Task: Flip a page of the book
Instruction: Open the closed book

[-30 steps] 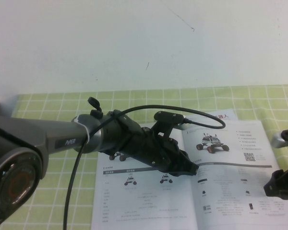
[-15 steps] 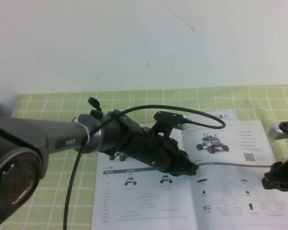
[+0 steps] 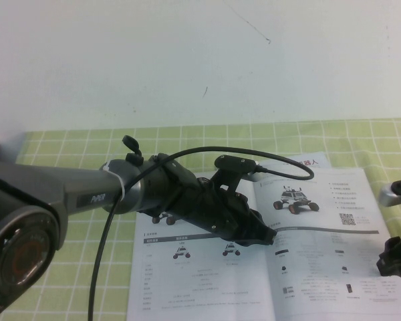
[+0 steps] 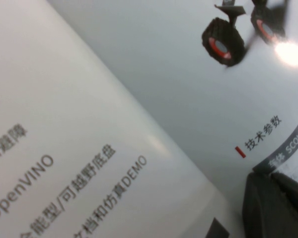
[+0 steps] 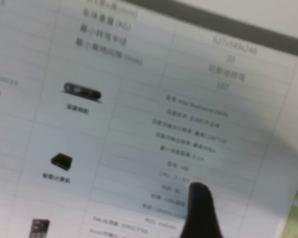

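The book [image 3: 307, 254] lies open, "OpenVINO" legible; left gripper [image 3: 271, 235] on its centre, right gripper [image 3: 394, 257] at its edge; jaws' states unclear.

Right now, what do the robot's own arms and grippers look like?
The left arm is a dark grey tube with small white lettering, a white band and a looping black cable; its left gripper is black and angular. The right gripper at the book's edge is black, beneath a silver-grey part.
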Controlling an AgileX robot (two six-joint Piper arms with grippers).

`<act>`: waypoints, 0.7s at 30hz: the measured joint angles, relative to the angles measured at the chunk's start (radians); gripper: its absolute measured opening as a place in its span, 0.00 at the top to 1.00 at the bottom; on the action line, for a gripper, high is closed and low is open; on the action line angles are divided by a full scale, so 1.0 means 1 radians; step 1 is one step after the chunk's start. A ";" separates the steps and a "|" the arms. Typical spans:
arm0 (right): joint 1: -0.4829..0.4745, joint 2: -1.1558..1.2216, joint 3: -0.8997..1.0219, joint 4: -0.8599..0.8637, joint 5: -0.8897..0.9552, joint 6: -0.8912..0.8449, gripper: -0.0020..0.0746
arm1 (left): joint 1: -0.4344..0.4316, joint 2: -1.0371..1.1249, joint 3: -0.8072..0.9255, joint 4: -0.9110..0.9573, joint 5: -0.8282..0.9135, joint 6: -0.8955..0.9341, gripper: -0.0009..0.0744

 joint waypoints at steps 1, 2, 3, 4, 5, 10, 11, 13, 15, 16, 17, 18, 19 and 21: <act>0.000 0.004 -0.002 0.002 0.000 0.005 0.37 | 0.000 0.000 0.000 0.000 0.000 0.000 0.99; 0.000 0.006 -0.006 0.007 0.002 0.009 0.36 | 0.000 0.000 0.000 0.000 0.000 0.000 0.99; 0.000 0.008 -0.006 0.018 0.004 0.011 0.36 | 0.000 0.001 0.000 0.000 0.000 0.000 0.99; 0.000 0.008 -0.008 0.030 0.006 0.012 0.35 | 0.000 0.001 0.000 0.000 0.000 0.000 0.99; -0.002 0.010 -0.008 0.042 0.006 0.012 0.35 | 0.000 0.001 0.000 0.000 0.000 0.000 0.99; -0.006 0.015 -0.008 0.104 0.003 0.012 0.38 | 0.000 0.001 0.000 0.000 0.000 0.000 0.99; -0.006 0.015 -0.008 0.115 0.001 0.012 0.40 | 0.000 0.001 0.000 0.000 0.000 0.000 0.99; -0.006 0.016 -0.008 0.134 -0.001 0.012 0.43 | 0.000 0.001 0.000 0.000 0.000 0.000 0.99; -0.006 0.017 -0.008 0.145 -0.004 0.012 0.45 | 0.000 0.001 0.000 0.000 0.000 0.000 0.99; -0.006 0.018 -0.008 0.152 -0.004 0.012 0.47 | 0.000 0.001 0.000 0.000 0.000 0.000 0.99; -0.006 0.018 -0.008 0.158 -0.005 0.012 0.48 | 0.000 0.001 0.000 0.000 0.000 0.000 0.99; -0.006 0.019 -0.008 0.161 -0.005 0.012 0.49 | 0.000 0.001 0.000 0.000 0.000 0.000 0.99; -0.006 0.019 -0.008 0.165 -0.005 0.012 0.49 | 0.000 0.001 0.000 0.000 0.000 0.000 0.99; -0.006 0.019 -0.008 0.178 -0.006 0.012 0.50 | 0.000 0.001 0.000 0.000 0.000 0.000 0.99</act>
